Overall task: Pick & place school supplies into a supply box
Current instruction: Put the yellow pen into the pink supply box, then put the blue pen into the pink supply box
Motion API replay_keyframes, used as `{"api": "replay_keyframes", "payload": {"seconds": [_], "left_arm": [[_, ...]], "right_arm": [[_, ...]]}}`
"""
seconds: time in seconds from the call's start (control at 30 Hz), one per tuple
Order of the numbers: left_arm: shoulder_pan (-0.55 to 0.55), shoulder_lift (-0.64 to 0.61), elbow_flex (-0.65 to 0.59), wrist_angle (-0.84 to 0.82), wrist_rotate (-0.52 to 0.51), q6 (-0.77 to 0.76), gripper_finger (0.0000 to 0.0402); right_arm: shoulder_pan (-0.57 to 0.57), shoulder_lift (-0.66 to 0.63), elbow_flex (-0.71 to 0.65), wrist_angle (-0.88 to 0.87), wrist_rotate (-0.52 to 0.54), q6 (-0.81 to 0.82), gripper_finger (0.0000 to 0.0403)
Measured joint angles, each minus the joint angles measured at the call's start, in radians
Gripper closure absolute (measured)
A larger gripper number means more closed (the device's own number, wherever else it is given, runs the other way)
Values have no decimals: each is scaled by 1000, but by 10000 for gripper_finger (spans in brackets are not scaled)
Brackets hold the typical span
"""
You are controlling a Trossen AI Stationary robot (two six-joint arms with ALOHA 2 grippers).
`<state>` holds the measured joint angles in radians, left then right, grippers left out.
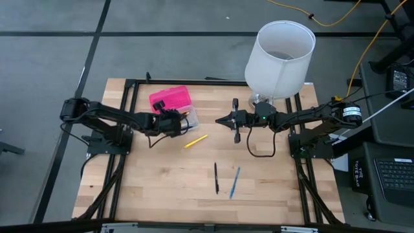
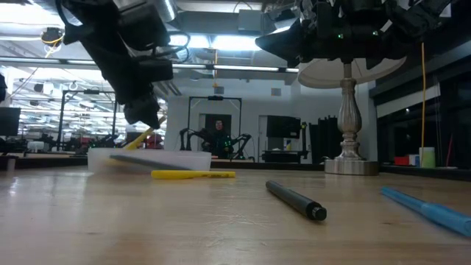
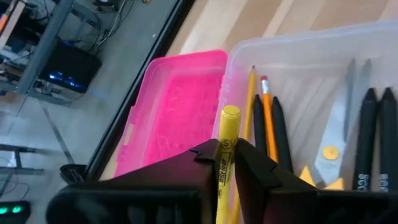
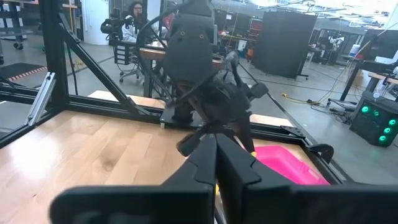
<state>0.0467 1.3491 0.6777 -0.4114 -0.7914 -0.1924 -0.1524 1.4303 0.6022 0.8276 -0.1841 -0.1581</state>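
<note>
Here the left pincer (image 3: 227, 171) hangs over the supply box (image 1: 173, 103), at about ten o'clock from the table's (image 1: 162, 188) middle, its fingers nipped on a yellow marker (image 3: 227, 149) above the clear base, where pencils and scissors (image 3: 331, 149) lie. The right pincer (image 1: 223, 120) hovers shut and empty near the middle. A yellow pen (image 1: 196, 141) lies loose just left of the middle, a black pen (image 1: 216, 178) and blue pen (image 1: 234, 182) toward six o'clock.
</note>
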Motion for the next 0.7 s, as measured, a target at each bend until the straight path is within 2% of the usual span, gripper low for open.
{"api": "replay_keyframes", "payload": {"seconds": [0.13, 0.3, 0.47, 0.7], "left_arm": [[16, 9, 0, -3, 13, -6, 362], [22, 9, 0, 28, 92, -5, 351], [22, 9, 0, 76, 97, 29, 349], [22, 9, 0, 116, 96, 50, 349]], "right_arm": [[0, 0, 0, 0, 0, 0, 397], [0, 0, 0, 0, 1, 0, 380], [0, 0, 0, 0, 1, 0, 373], [0, 0, 0, 0, 1, 0, 388]]}}
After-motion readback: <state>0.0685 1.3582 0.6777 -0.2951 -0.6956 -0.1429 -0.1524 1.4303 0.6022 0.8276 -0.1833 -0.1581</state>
